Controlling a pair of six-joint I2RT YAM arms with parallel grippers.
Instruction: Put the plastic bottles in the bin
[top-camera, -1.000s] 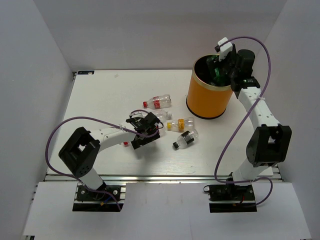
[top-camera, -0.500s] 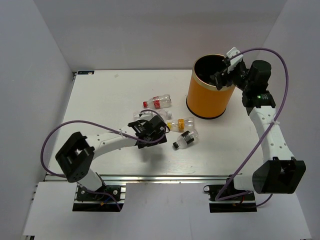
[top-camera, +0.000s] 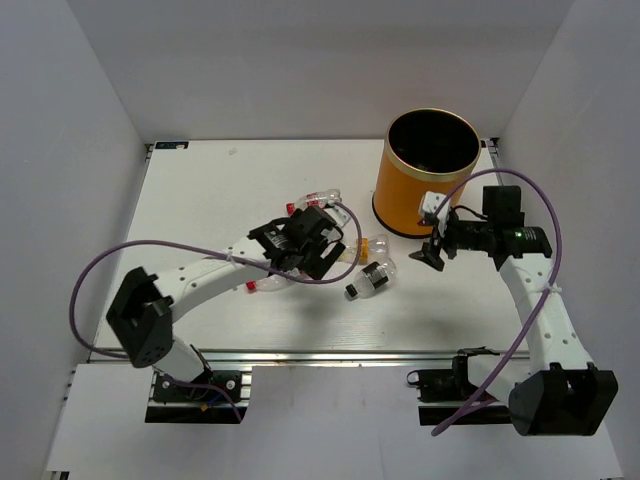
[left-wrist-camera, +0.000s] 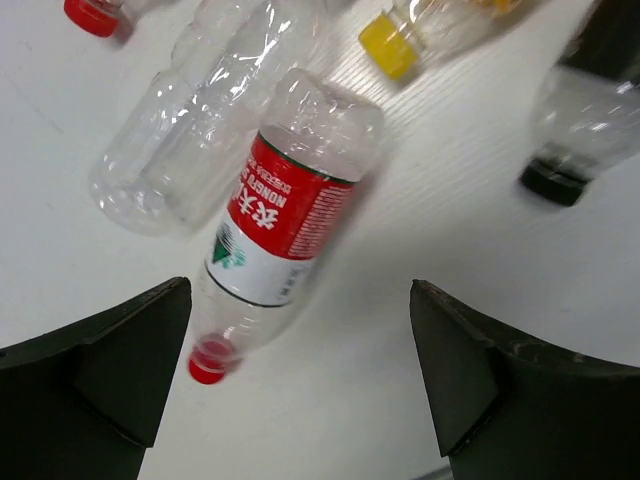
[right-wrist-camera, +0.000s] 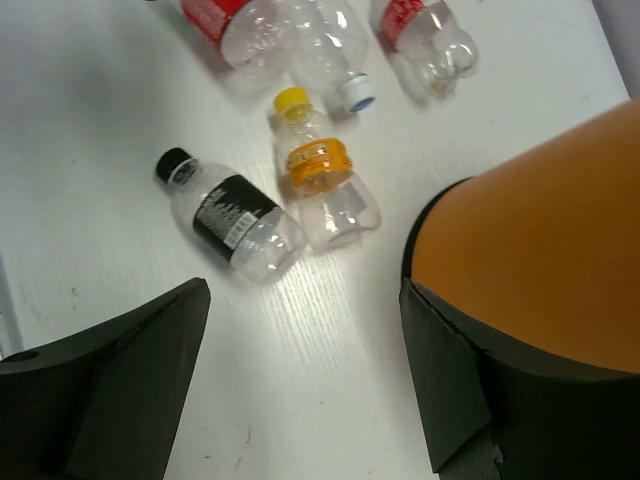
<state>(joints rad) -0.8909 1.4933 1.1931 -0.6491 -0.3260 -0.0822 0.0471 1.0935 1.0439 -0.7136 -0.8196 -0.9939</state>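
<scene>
My left gripper (top-camera: 298, 244) hovers open over the cluster of plastic bottles at mid-table. Below it lies a red-labelled, red-capped bottle (left-wrist-camera: 285, 220), its cap near my left finger; nothing sits between the fingers (left-wrist-camera: 110, 370). A plain clear bottle (left-wrist-camera: 195, 135) lies beside it. The yellow-capped bottle (right-wrist-camera: 322, 175) and the black-labelled bottle (right-wrist-camera: 230, 220) lie ahead of my right gripper (top-camera: 431, 238). That gripper is open and empty, well above the table, just in front of the orange bin (top-camera: 420, 185). Another red-labelled bottle (top-camera: 318, 198) lies partly hidden behind the left arm.
The bin (right-wrist-camera: 545, 255) stands upright at the back right, its wall close to my right finger (right-wrist-camera: 450, 390). White walls enclose the table on three sides. The purple cable (top-camera: 340, 260) of the left arm loops over the bottles.
My right gripper came away from above the bin and came partway down beside it; the green thing seen at it earlier is gone. My left gripper rose higher over the bottles.
</scene>
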